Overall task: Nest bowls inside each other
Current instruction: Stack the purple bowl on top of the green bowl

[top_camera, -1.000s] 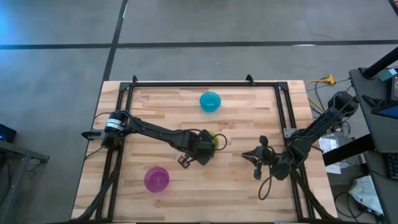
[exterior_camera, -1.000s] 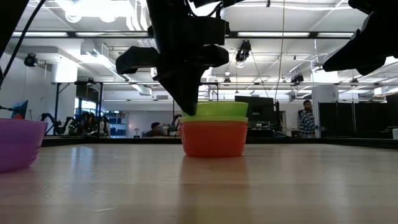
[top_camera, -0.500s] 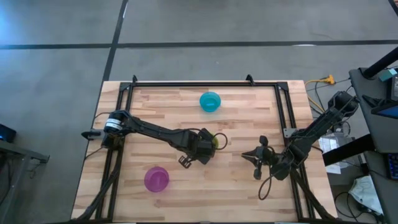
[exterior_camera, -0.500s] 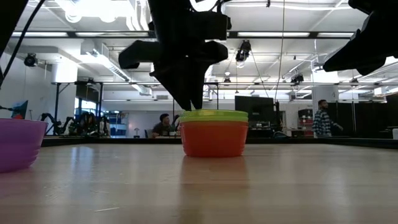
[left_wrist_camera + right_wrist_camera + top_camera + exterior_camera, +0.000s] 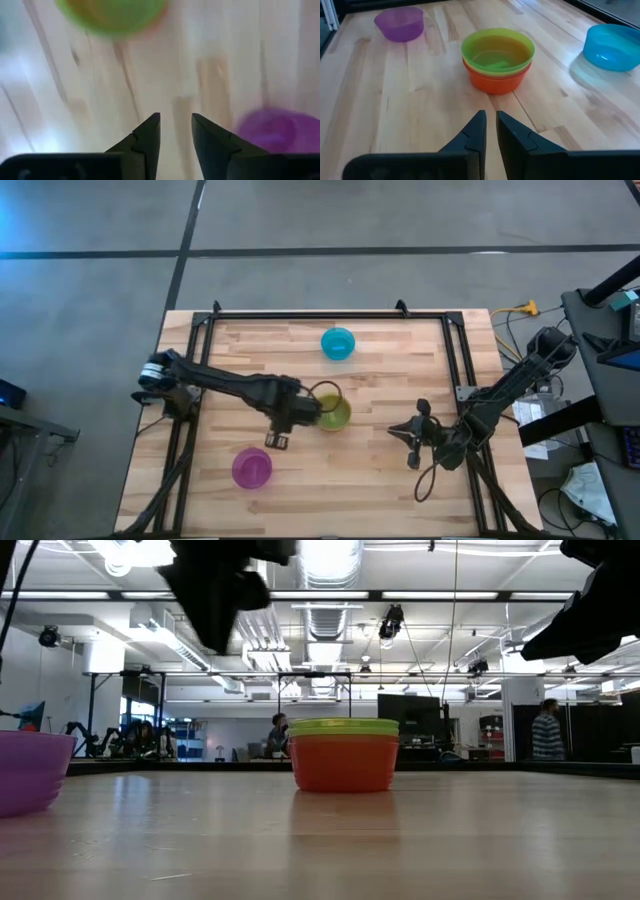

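Note:
A green bowl [image 5: 497,49] sits nested in an orange bowl [image 5: 495,81] near the table's middle; the stack [image 5: 333,413] rests on its base. A purple bowl [image 5: 251,468] stands toward the near left, and a blue bowl [image 5: 338,342] near the far edge. My left gripper [image 5: 175,126] is open and hangs in the air just left of the stack, between it and the purple bowl [image 5: 276,132], holding nothing. My right gripper [image 5: 490,119] is shut and waits low on the right, pointing at the stack. No yellow or pink bowl shows.
A dark metal frame [image 5: 320,315] runs along the table's far, left and right sides. Bare wood [image 5: 350,480] lies along the near edge between the purple bowl and the right arm. People stand in the room beyond the far edge [image 5: 547,730].
My left gripper has let go of the green bowl's rim, risen and drawn away toward the table's left. The green bowl has dropped deeper into the orange bowl, so that only its rim stands above it. The right arm has kept still.

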### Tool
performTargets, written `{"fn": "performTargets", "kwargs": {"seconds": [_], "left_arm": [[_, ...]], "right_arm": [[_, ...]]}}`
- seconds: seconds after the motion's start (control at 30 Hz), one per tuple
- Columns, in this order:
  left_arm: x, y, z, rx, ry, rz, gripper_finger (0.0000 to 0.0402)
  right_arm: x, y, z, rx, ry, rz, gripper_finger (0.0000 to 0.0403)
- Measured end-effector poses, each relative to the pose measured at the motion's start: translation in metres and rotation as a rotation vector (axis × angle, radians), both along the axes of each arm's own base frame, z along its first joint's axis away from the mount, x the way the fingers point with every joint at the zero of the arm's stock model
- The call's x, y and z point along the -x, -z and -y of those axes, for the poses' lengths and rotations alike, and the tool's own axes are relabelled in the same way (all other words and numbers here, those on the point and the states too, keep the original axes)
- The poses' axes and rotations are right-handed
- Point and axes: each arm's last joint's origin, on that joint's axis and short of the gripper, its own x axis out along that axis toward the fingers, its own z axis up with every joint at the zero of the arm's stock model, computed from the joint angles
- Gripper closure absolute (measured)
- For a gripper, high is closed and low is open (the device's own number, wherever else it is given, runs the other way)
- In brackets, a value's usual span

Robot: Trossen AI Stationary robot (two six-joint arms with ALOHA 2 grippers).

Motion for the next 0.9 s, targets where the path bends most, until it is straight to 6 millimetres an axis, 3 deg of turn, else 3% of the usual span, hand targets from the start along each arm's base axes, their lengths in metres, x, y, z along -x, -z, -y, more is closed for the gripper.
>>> {"fn": "performTargets", "kwargs": {"seconds": [0.2, 0.4, 0.53, 0.7, 0.9], "left_arm": [[0.046, -0.009, 0.024, 0.028, -0.046, -0.002, 0.0306], [0.095, -0.018, 0.043, 0.168, -0.178, 0.172, 0.0307], [0.122, -0.013, 0.051, 0.301, -0.264, 0.273, 0.0307], [0.144, 0.008, 0.050, 0.352, -0.440, 0.234, 0.0307], [0.149, 0.046, 0.048, 0.290, -0.591, 0.106, 0.0307]], "right_arm": [[-0.001, -0.001, -0.001, -0.011, -0.002, 0.009, 0.0365], [-0.001, -0.001, -0.001, -0.009, -0.003, 0.009, 0.0365], [-0.001, -0.001, -0.001, -0.008, -0.003, 0.009, 0.0365], [-0.001, -0.001, -0.001, -0.007, -0.002, 0.010, 0.0365], [-0.001, -0.001, -0.001, -0.006, -0.002, 0.009, 0.0365]]}}
